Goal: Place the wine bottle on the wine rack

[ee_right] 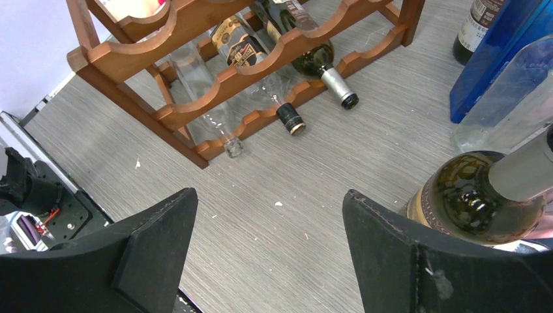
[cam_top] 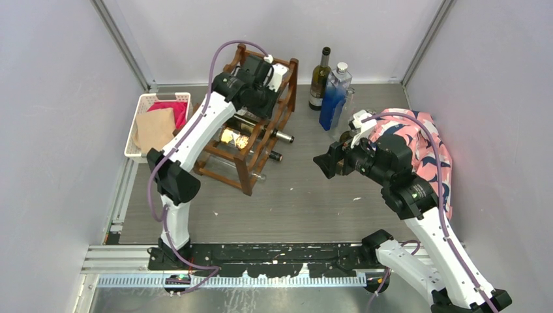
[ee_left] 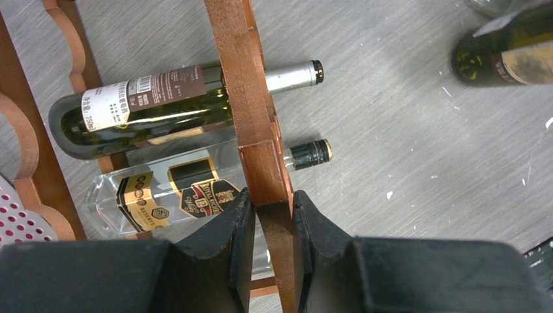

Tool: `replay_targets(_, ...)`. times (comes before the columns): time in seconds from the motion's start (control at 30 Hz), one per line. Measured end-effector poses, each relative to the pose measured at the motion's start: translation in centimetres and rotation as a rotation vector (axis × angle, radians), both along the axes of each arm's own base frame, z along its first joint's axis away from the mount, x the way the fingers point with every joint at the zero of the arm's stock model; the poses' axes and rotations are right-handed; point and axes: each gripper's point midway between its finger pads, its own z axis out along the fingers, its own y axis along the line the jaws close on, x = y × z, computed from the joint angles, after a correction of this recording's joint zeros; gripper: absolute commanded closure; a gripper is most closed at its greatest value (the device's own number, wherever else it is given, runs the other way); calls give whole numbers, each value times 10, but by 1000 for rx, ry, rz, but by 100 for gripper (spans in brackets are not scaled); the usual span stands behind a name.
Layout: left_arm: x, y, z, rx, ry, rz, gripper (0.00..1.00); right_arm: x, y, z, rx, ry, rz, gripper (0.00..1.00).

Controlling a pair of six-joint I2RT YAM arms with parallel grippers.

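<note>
L gripper point(ee_left: 272, 208) is pinching wine rack point(ee_left: 251, 98) rail steady; R gripper point(ee_right: 269, 202) is gaping empty, so centre it over wine bottle point(ee_right: 469, 202) neck.

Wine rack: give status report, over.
Left tool shut on wine rack post. Right tool open, wine bottle beside it, not held. Other bottles lie in rack.
</note>
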Motion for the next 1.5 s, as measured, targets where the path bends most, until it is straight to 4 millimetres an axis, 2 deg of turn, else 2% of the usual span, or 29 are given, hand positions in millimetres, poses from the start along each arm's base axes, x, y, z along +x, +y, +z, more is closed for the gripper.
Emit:
replay_targets(0.23, -33, 6, 0, -5, 40, -85, 100, -1, -1, 1, 2, -6, -5, 13)
replay_targets(0.47, -68, 24, -1, 14, 80, -135, 100, 0, -1, 1, 1, -6, -6, 13)
replay_targets(0.7, -92, 42, -2, 46, 66, -186, 98, -1, -2, 2, 1, -9, -7, 13)
replay_targets(0.73, -94, 44, -3, 51, 64, -192, 95, -1, -2, 2, 1, -8, -8, 12)
replay_targets(0.77, -96, 47, -3, 55, 62, -197, 88, -2, -2, 2, 1, -9, -8, 12)
replay_targets(0.8, -98, 48, -3, 57, 61, -201, 77, -2, -2, 2, 1, -9, -8, 12)
replay_targets(0.9, -101, 51, -2, 59, 58, -204, 53, -2, -2, 1, 0, -5, -8, 10)
replay_targets(1.03, -102, 50, 16, 12, 5, -191, 31, -1, -3, 1, -2, -6, -16, 4)
replay_targets(1.17, -109, 52, 51, -93, -99, -160, 22, 4, -8, -1, -9, -1, -54, 0)
replay_targets(1.3, -130, 64, 82, -226, -213, -119, 14, 14, -16, 0, -17, 15, -130, 0)
replay_targets(1.43, -159, 75, 103, -409, -320, -96, 12, 31, -29, 17, -23, 12, -240, 0)
replay_targets(1.5, -174, 78, 102, -493, -344, -94, 12, 42, -36, 34, -25, 3, -296, 0)
